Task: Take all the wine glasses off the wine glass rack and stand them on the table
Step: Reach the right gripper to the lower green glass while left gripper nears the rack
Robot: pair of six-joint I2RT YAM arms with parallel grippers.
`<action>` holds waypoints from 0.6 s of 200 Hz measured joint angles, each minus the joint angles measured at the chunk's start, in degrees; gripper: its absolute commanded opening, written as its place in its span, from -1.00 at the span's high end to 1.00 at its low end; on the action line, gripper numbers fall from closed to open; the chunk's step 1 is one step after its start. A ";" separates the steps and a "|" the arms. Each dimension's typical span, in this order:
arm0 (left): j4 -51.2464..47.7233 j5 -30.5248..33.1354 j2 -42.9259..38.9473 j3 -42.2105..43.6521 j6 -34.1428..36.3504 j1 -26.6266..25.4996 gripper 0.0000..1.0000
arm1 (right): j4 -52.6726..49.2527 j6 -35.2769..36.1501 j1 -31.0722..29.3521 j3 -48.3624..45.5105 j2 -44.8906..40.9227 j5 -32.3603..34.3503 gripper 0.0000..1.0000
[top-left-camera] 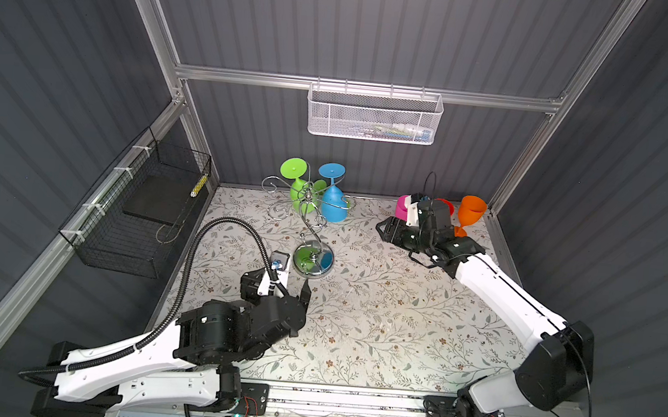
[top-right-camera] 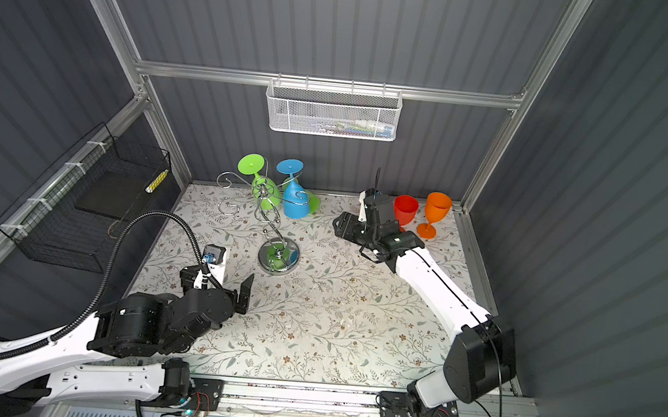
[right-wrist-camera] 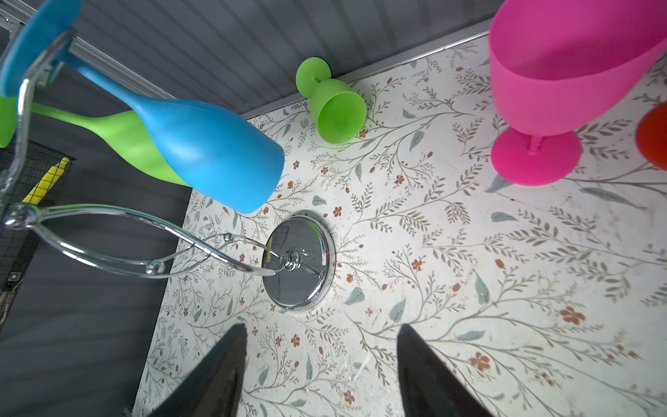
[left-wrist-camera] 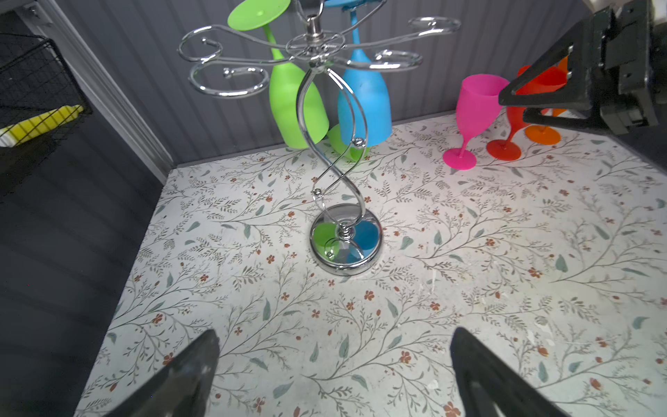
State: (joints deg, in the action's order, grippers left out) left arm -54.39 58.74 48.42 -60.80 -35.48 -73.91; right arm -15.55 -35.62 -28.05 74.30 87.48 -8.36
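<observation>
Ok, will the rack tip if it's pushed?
Quite possibly: the rack is tall on a thin stem over a small base. The blue glass and green glass both hang on its far side, so it's likely top-heavy there.

clearance entry, tabletop.
1. table (top-left-camera: 375, 326): bare from the front rail to the base of the wine glass rack (top-left-camera: 312, 259); broad passage.
2. rack: stands mid-table toward the back; 4 bare scroll arms jut to the left and front at the top.
3. blue wine glass (top-left-camera: 333, 207) and green wine glass (top-left-camera: 297, 200): hang bowl-down, close side by side, on the rack's back side, near the wall.
4. fallen green glass (right-wrist-camera: 335, 108): on its side behind the rack, at the wall's foot.
5. pink glass (left-wrist-camera: 476, 104), red glass (top-right-camera: 405, 210), orange glass (top-right-camera: 436, 209): upright, filling the back right corner.
6. gap between blue glass and pink glass: occupied by the right gripper (right-wrist-camera: 321, 343), jaws parted on nothing.
7. black wire basket (top-left-camera: 135, 219): on the left wall, off the table.
</observation>
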 measured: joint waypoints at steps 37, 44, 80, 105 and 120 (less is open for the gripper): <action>2.43 -2.69 2.38 3.80 1.42 5.60 -0.99 | 8.20 -2.08 -1.75 -3.23 2.56 2.01 -0.29; 3.69 -3.80 3.17 4.44 2.05 7.19 -0.99 | 9.90 -2.82 -2.12 -3.98 3.06 2.34 -0.29; 8.33 -10.36 4.52 7.10 5.46 14.91 -0.99 | 16.76 -6.29 -3.98 -4.63 8.09 3.80 -0.29; 11.04 -14.47 4.72 7.19 6.93 20.85 -0.99 | 20.02 -9.49 -5.16 -4.37 12.90 4.57 -0.29; 12.09 -16.61 5.46 7.21 7.30 23.89 -0.99 | 21.64 -11.67 -5.62 -4.31 15.45 5.35 -0.29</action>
State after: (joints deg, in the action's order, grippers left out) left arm -42.30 42.13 53.89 -53.58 -28.18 -50.02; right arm 6.09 -47.29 -33.67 70.00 102.94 -3.01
